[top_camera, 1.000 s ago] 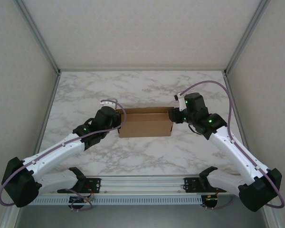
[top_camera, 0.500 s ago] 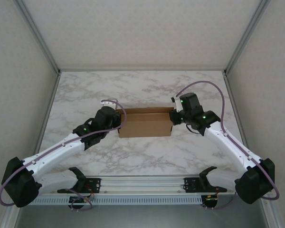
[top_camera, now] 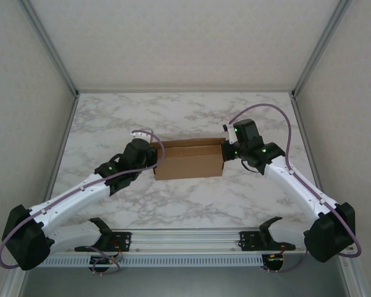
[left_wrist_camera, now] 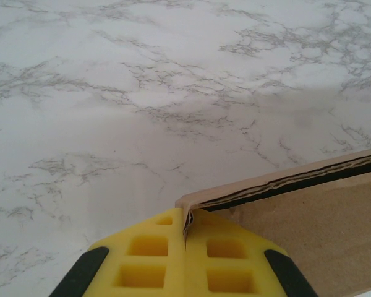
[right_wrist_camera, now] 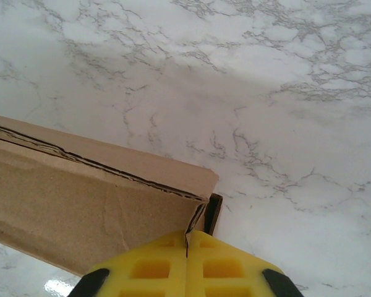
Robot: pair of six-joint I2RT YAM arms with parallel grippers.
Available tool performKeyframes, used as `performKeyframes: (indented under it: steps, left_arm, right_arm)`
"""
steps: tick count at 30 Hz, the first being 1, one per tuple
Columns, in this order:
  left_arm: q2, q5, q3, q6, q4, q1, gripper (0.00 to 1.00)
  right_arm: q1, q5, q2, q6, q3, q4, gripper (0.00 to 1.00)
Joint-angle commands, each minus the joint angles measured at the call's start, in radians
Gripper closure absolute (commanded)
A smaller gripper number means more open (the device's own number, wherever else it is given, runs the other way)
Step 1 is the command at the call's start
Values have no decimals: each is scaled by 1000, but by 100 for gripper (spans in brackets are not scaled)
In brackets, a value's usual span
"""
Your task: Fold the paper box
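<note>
The paper box [top_camera: 188,163] is plain brown corrugated cardboard, folded into a long, low shape that is held above the white marble table [top_camera: 191,204], about mid-table, its length running left to right. From above, its near wall faces forward and the top is open, with a rear wall behind. Close up, its upper edge [right_wrist_camera: 105,166] shows doubled layers with a dark, ragged gap between them. A faint vertical crease marks the wall near the right corner.

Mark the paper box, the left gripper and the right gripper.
paper box [top_camera: 188,166], top external view, middle of its near brown face.
left gripper [left_wrist_camera: 185,230], left wrist view, seam where its yellow pads meet.
right gripper [right_wrist_camera: 187,242], right wrist view, seam where its yellow pads meet.
</note>
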Motion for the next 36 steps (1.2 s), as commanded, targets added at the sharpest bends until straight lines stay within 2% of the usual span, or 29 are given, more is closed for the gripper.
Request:
performKeyframes:
  steps: [1,11,21,30,36]
  left_arm:
    - [2,39,-13,28,-106,-14,100]
    - [2,31,-7,40,-111,-14,100]
    - [10,44,-4,26,-102,-14,100]
    - [0,60,-13,5,-90,-14,100]
    - [-18,86,-50,-39,-62,-14,100]
  right_arm:
    - [5,37,25,-31,-15,-71,97]
    - [13,161,-5,-65,-10,-82,97]
    - [80,120,45,-65,-23,-78,98]
    - [81,153,-17,12,-149,-2,99]
    - [82,135,-61,53,-194,42,93]
